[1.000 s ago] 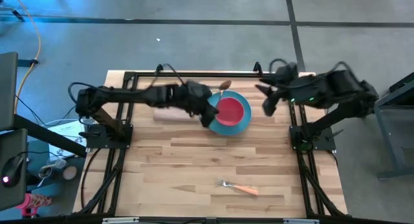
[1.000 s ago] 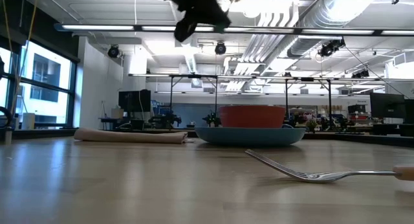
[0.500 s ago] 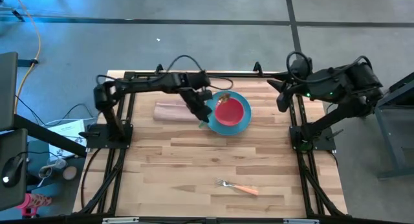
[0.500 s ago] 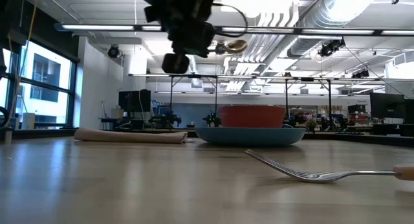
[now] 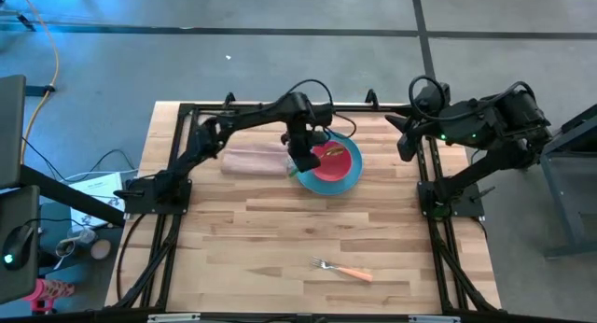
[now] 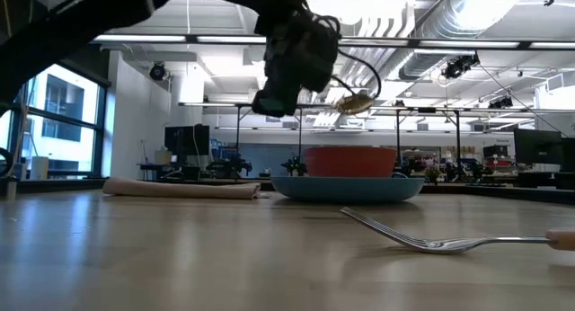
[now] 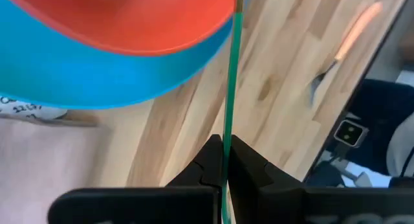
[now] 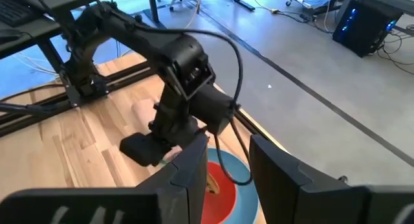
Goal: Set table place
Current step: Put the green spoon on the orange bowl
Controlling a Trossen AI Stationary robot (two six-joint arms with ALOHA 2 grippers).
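Two arms work at the counter [image 5: 280, 230]. The left tool [image 5: 300, 162], clamped tight on the spoon's [image 6: 355, 102] green handle, hangs above the red bowl [image 5: 333, 161], which sits on the blue plate [image 5: 347, 182]. The right tool [image 8: 223, 160], parted and empty, waits beyond the bowl. The thin handle might twist, dropping the spoon into the bowl.

Left tool [image 7: 223, 160] clamped, right tool [image 8: 228, 160] parted.

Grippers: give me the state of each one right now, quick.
Left gripper: closed on the spoon by its green handle, above the red bowl.
Right gripper: open, holding nothing, raised at the table's far right corner.
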